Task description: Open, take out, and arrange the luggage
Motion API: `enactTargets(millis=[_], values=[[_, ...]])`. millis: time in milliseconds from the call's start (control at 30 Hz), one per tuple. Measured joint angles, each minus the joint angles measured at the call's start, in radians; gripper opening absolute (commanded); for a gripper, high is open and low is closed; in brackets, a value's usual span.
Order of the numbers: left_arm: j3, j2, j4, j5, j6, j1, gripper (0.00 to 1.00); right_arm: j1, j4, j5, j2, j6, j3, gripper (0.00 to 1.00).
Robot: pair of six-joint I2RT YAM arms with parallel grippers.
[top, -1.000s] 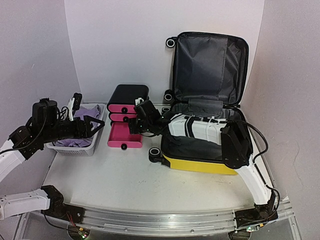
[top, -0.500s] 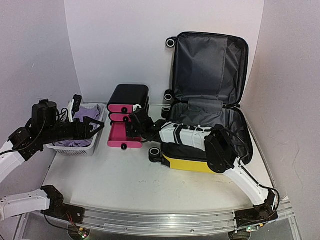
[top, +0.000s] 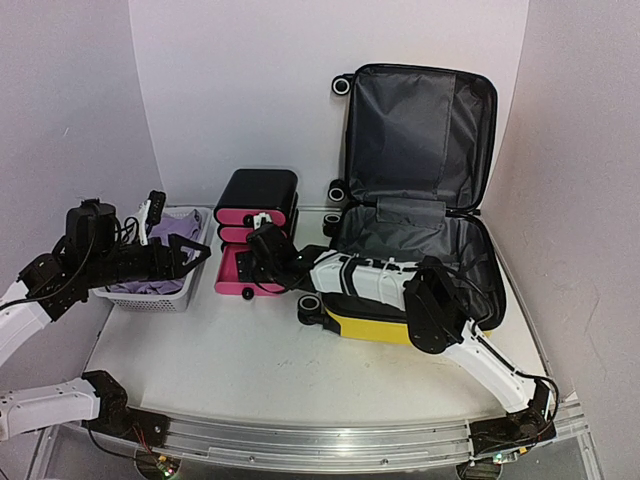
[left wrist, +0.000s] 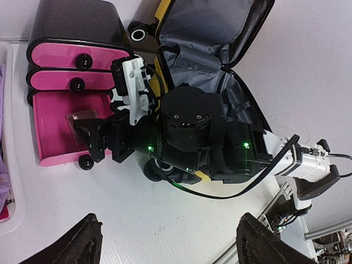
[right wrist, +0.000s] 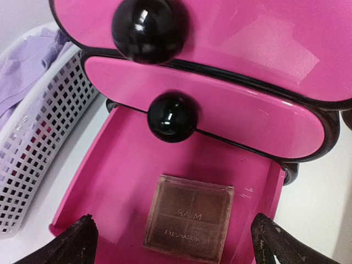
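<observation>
The yellow luggage lies open at the right, its lid with dark grey lining upright against the back wall. It also shows in the left wrist view. My right gripper reaches left past the luggage and hovers over the open bottom drawer of the black-and-pink drawer box. In the right wrist view it is open and empty above a brown eyeshadow palette that lies in the drawer. My left gripper is open and empty over the basket; it also shows in its wrist view.
A white mesh basket with purple cloth stands at the left, next to the drawer box. The box's two upper drawers are shut. The right arm lies across the luggage's front half. White walls stand close on three sides.
My right arm has moved slightly left and down, and its gripper now hangs over the open pink drawer. The left arm has barely moved.
</observation>
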Motion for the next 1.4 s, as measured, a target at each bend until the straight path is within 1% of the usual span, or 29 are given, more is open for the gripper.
enactTargets(millis=[100,200,300,367,467,533,633,667,733,833,933,1100,1233,1400], values=[[0.000,0.011,-0.008,0.009,-0.002,0.000,0.84,0.002,-0.029,-0.012,-0.039,-0.015,-0.027,0.98],[0.000,0.040,-0.010,0.019,-0.003,0.000,0.79,0.001,-0.061,-0.032,-0.161,-0.045,-0.150,0.98],[0.000,0.100,-0.010,0.033,-0.004,-0.003,0.68,-0.004,-0.073,-0.051,-0.381,-0.094,-0.365,0.98],[0.000,0.151,-0.010,0.037,0.002,-0.012,0.62,-0.013,-0.079,-0.058,-0.558,-0.124,-0.516,0.98],[0.001,0.235,-0.010,0.013,0.017,-0.056,0.57,-0.054,-0.086,-0.074,-0.811,-0.146,-0.698,0.98],[0.011,0.315,-0.009,-0.022,0.027,-0.103,0.57,-0.104,-0.092,-0.076,-0.948,-0.148,-0.793,0.98],[0.018,0.429,0.014,-0.079,0.028,-0.146,0.61,-0.180,-0.101,-0.062,-1.092,-0.145,-0.934,0.98],[0.017,0.469,0.030,-0.104,0.028,-0.154,0.61,-0.198,-0.108,-0.056,-1.120,-0.144,-0.973,0.98],[0.015,0.535,0.066,-0.148,0.028,-0.159,0.56,-0.221,-0.133,-0.049,-1.168,-0.140,-1.060,0.98],[0.009,0.632,0.157,-0.205,0.033,-0.160,0.55,-0.218,-0.176,-0.045,-1.204,-0.142,-1.151,0.98],[0.014,0.729,0.231,-0.253,0.042,-0.161,0.55,-0.214,-0.205,-0.035,-1.241,-0.153,-1.205,0.98],[0.073,0.922,0.284,-0.304,0.050,-0.161,0.58,-0.215,-0.221,-0.012,-1.330,-0.167,-1.229,0.98],[0.102,0.989,0.303,-0.345,0.042,-0.159,0.61,-0.221,-0.217,0.006,-1.376,-0.181,-1.242,0.98],[0.104,1.015,0.320,-0.367,0.024,-0.135,0.54,-0.231,-0.220,0.026,-1.421,-0.196,-1.285,0.98]])
